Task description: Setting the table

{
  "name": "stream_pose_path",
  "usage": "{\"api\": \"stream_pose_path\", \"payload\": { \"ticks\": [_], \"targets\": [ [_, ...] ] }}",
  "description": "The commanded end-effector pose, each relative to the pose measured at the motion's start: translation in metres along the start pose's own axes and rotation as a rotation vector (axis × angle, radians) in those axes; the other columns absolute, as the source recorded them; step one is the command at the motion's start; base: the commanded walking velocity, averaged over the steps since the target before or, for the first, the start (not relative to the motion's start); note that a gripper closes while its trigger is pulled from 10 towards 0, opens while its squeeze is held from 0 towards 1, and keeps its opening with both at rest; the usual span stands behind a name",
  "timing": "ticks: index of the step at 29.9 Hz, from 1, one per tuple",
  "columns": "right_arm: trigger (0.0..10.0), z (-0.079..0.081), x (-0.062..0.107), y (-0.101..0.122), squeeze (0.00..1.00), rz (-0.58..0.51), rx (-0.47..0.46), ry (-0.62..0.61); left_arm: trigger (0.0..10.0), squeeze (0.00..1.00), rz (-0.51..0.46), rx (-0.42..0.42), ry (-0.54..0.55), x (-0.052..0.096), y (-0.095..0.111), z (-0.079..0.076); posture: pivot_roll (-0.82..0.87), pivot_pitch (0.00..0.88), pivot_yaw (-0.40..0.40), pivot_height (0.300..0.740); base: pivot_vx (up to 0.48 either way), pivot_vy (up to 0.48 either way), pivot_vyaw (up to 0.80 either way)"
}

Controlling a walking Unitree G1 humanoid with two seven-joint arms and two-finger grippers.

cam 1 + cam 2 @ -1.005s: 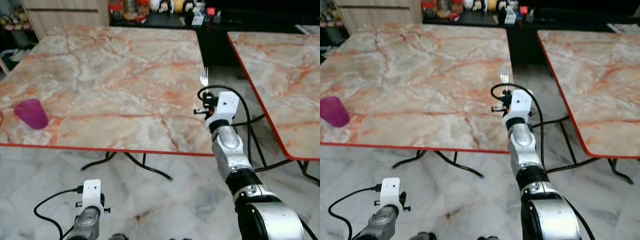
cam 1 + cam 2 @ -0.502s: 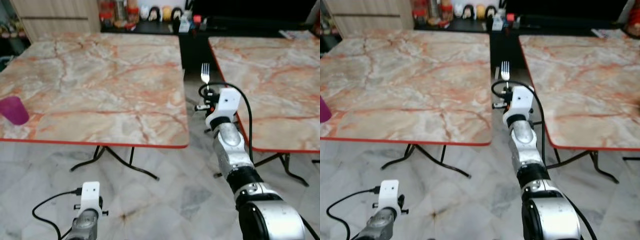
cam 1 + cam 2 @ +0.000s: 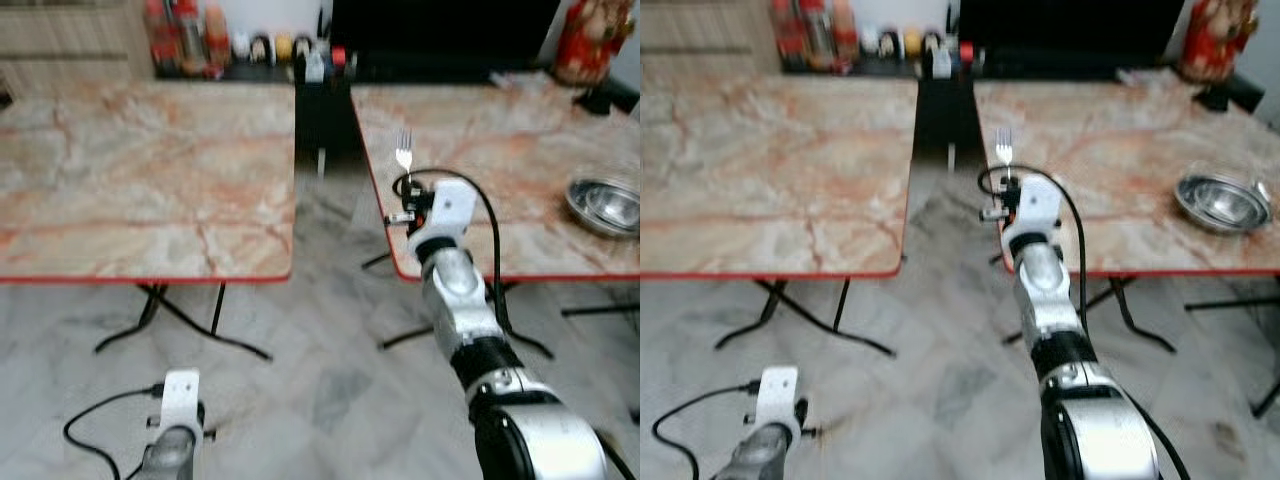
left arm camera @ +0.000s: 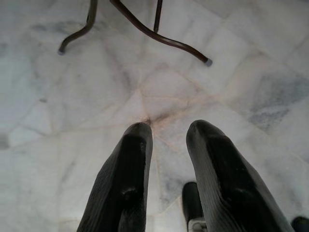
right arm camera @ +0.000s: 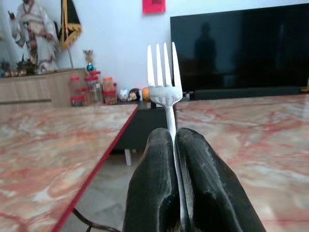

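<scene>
Steel fork (image 5: 165, 82) in right claw (image 5: 175, 140)

A dark television screen (image 5: 241, 46) stands against the white wall, with a red paper (image 5: 153, 5) fixed above its corner. On the black console under it are red-lidded jars, and on the low wooden cabinet (image 5: 29, 92) beside it is a robed figurine (image 5: 35, 34). The floor (image 4: 63, 96) is pale marble tile, crossed by a desk's curved dark metal leg (image 4: 154, 36).
</scene>
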State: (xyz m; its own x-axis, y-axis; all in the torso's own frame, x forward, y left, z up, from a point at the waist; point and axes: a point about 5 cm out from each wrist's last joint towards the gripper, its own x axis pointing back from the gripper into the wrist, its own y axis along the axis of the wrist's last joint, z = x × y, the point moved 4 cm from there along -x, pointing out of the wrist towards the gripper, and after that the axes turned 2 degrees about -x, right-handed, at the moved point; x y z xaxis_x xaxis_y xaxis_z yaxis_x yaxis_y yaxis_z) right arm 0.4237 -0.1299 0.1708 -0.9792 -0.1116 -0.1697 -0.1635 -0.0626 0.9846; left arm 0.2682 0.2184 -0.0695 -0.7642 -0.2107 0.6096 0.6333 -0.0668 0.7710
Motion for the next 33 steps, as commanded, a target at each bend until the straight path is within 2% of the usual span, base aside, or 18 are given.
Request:
{"api": "stream_pose_path", "payload": {
  "ticks": [1, 9, 14, 33],
  "targets": [
    [10.0, -0.012, 0.001, 0.004, 0.0, -0.011, 0.015, -0.027, 10.0, 0.0, 0.007, 0.001, -0.015, 0.001, -0.002, -0.006, -0.01, 0.049, -0.015, 0.74, 0.319, -0.315, 0.0],
    [10.0, -0.016, 0.002, 0.004, 0.0, -0.007, 0.059, -0.046, 10.0, 0.0, 0.007, -0.002, -0.007, 0.0, -0.001, -0.004, -0.01, 0.075, -0.009, 0.74, 0.349, -0.301, 0.12],
    [10.0, -0.02, 0.004, 0.001, 0.0, -0.005, 0.01, -0.068, 10.0, 0.0, 0.004, -0.005, -0.007, 0.0, 0.0, -0.004, -0.01, 0.094, -0.01, 0.74, 0.379, -0.286, 0.28],
    [10.0, -0.027, 0.003, 0.005, 0.0, -0.01, 0.018, -0.087, 10.0, 0.0, 0.001, -0.003, -0.011, 0.0, 0.0, -0.007, -0.01, 0.106, -0.014, 0.74, 0.316, -0.358, 0.0]
  ]
}}
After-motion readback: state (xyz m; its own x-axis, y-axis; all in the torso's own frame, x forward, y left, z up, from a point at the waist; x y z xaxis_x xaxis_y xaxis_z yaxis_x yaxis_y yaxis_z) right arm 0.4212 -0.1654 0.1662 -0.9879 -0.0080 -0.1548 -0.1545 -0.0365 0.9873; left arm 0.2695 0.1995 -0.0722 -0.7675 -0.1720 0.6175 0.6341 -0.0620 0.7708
